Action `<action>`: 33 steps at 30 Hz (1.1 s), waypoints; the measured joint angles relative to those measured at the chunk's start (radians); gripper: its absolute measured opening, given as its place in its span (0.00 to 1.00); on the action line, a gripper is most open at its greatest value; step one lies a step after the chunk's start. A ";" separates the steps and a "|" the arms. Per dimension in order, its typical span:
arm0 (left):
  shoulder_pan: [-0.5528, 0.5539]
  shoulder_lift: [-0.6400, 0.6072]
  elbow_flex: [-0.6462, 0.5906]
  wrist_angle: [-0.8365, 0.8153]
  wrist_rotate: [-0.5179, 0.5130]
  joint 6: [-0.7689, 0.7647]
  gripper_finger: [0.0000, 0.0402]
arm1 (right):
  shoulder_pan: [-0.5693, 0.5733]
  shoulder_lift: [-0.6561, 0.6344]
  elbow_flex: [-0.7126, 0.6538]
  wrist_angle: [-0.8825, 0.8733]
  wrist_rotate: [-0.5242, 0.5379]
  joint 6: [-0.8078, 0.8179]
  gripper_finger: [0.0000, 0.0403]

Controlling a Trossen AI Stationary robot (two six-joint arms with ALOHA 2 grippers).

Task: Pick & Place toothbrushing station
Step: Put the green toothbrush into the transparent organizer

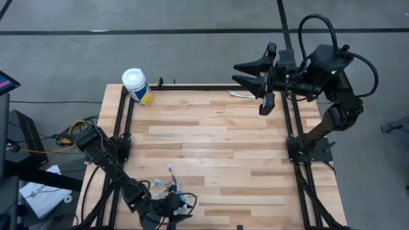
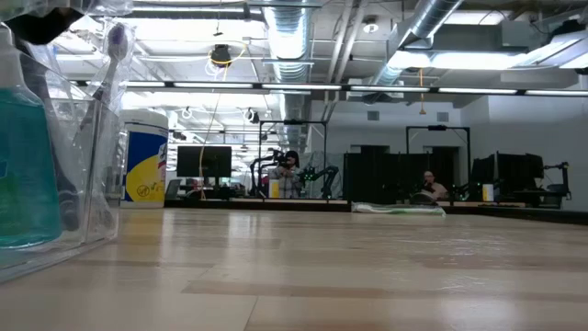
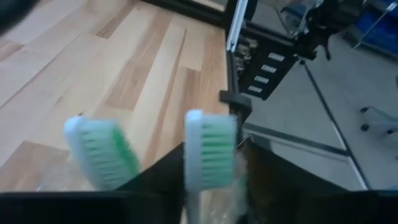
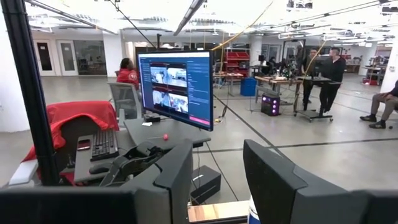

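**Toothbrushing station at the desk's lower left edge**

Left pincer (image 1: 167,206) sits low over the clear holder (image 1: 174,195), presumably to set brushes upright; two green-bristled toothbrushes (image 3: 210,149) stand between its fingers, grip uncertain. Right pincer (image 1: 246,72) waits raised at upper right, jaws parted and empty. One pale toothbrush (image 1: 241,95) lies beneath it, probably awaiting pickup.

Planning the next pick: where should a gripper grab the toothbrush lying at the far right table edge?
Take the toothbrush mid-handle, from straight above, jaws across its narrow width. It lies flat with its length along the far edge, apart from everything else, just below the raised right gripper, which is open and probably nearest to it.
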 joint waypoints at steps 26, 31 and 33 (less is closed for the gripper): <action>0.175 -0.377 -0.080 0.352 -0.034 0.623 0.60 | -0.010 0.000 0.000 0.057 0.033 -0.082 0.33; 0.403 -0.526 -0.158 0.244 0.101 0.522 0.58 | -0.009 0.000 0.000 -0.027 0.149 -0.108 0.33; 0.520 -0.552 -0.170 0.184 0.224 0.474 0.57 | -0.009 0.000 0.000 -0.056 0.170 -0.108 0.33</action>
